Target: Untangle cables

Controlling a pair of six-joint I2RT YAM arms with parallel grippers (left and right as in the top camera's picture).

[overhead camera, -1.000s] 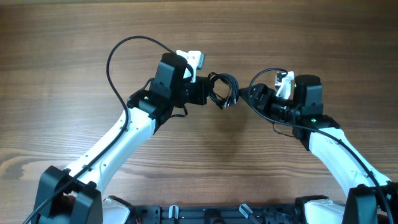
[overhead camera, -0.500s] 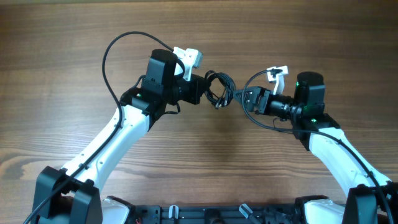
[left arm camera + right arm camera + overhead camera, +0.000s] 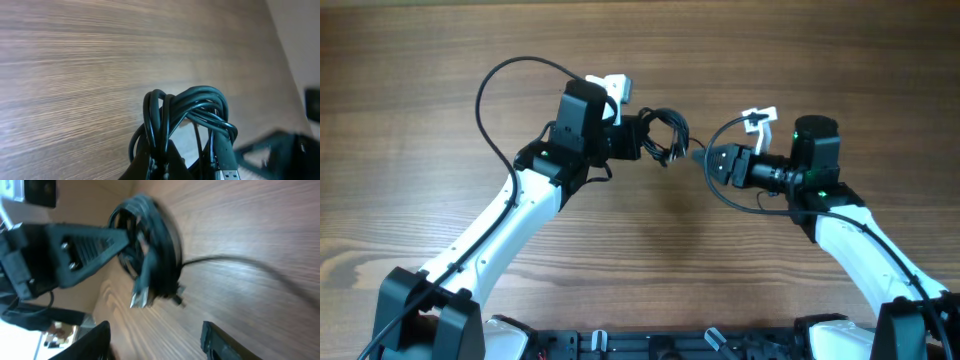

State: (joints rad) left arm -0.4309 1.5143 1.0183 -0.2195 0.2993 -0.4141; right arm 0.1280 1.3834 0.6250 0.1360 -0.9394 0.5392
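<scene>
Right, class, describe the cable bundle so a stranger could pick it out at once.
Above the wooden table, look between the left arm and the right arm. The cable bundle is the small knot of thin black cords held in the left fingers. Unlike the single wire arching over the left arm, it is tightly looped and shows a metallic plug.
</scene>
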